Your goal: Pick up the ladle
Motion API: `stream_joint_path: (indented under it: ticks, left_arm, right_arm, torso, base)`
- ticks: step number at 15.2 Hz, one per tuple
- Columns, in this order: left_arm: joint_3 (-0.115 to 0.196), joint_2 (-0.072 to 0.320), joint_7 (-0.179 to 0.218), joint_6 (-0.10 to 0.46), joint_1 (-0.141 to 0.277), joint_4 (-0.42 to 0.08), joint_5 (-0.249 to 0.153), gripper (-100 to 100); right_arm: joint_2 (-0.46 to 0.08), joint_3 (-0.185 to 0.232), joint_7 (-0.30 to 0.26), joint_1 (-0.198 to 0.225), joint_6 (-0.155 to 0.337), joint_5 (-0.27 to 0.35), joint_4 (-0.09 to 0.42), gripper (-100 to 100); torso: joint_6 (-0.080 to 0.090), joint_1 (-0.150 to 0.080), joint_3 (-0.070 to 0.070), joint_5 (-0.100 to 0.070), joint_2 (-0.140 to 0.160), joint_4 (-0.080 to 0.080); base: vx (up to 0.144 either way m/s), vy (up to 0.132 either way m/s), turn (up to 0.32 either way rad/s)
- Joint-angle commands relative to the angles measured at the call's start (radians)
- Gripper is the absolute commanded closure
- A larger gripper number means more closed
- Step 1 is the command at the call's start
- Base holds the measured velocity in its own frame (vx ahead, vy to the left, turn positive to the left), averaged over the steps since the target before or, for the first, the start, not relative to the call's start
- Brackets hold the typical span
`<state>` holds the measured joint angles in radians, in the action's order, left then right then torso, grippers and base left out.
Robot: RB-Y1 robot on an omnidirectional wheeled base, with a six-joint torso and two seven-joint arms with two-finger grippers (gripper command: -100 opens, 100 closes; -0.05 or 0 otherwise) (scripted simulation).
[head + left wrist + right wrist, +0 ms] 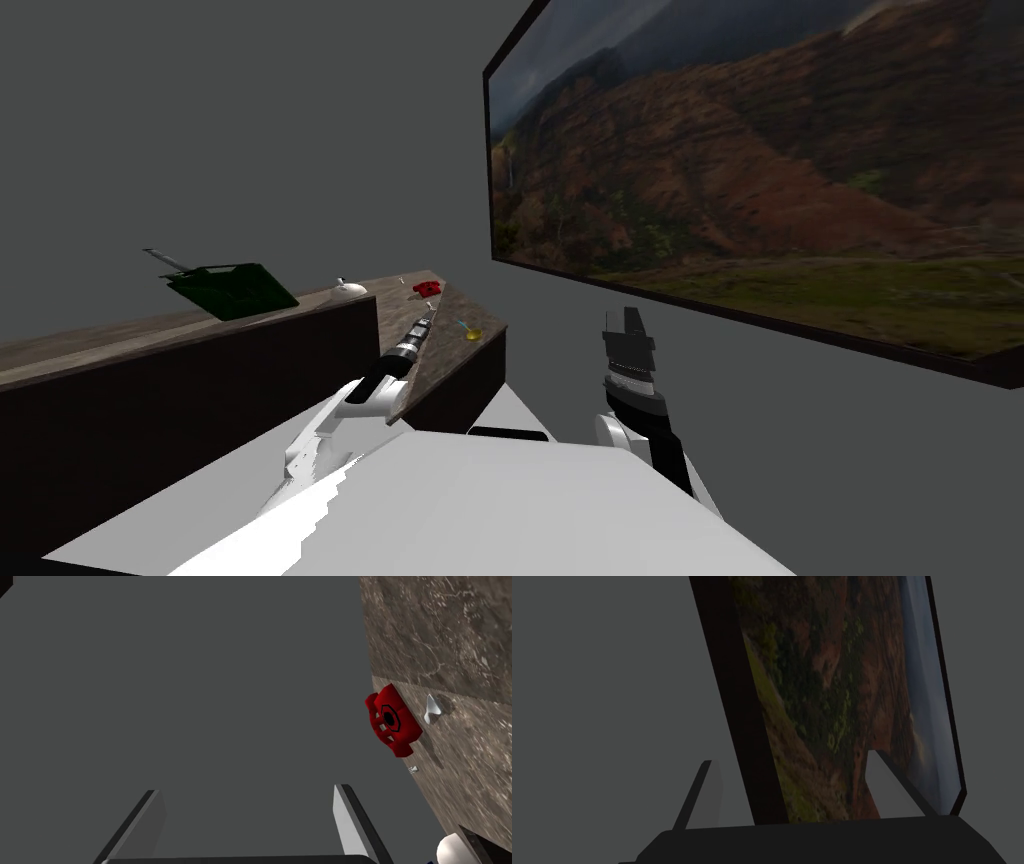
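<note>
Ladle (469,330), seemingly the small yellow-bowled utensil with a thin blue handle, lies near the desk's (120,342) right end by the front edge, close to the left end effector (426,315), whose fingers (347,821) stand wide apart and empty, probably readied for the reach. The right end effector (627,322), likewise spread and empty, hangs off the desk; the ladle's handle is too fine to read.

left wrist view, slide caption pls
Left gripper open toward a grey wall, a red object and small white piece on the brown marbled counter off to its side.
</note>
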<state>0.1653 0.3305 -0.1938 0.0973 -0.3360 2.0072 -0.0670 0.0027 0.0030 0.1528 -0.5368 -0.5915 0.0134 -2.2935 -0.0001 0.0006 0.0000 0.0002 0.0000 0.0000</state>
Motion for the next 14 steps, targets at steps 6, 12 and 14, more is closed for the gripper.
stream_joint_path:
  ticks: [6, 12, 14]
  left_arm:
    - [0.032, 0.048, -0.033, 0.151, 0.045, -0.062, -0.037, -100]
    - [0.064, 0.090, -0.064, 0.272, 0.089, -0.122, -0.073, -100]
    - [0.064, 0.090, -0.064, 0.298, 0.089, -0.122, -0.073, -100]
  right_arm:
    - [0.000, 0.000, 0.000, 0.000, 0.000, 0.000, 0.000, 0]
    - [0.000, 0.000, 0.000, 0.000, 0.000, 0.000, 0.000, 0]
    - [0.000, 0.000, 0.000, 0.000, 0.000, 0.000, 0.000, 0]
  torso:
    - [0.001, 0.000, 0.000, 0.000, 0.000, 0.000]
    - [0.001, 0.000, 0.000, 0.000, 0.000, 0.000]
    - [0.000, 0.000, 0.000, 0.000, 0.000, 0.000]
  base:
    - [-0.005, 0.003, -0.151]
    - [-0.004, 0.002, -0.140]
    - [-0.002, 0.003, -0.043]
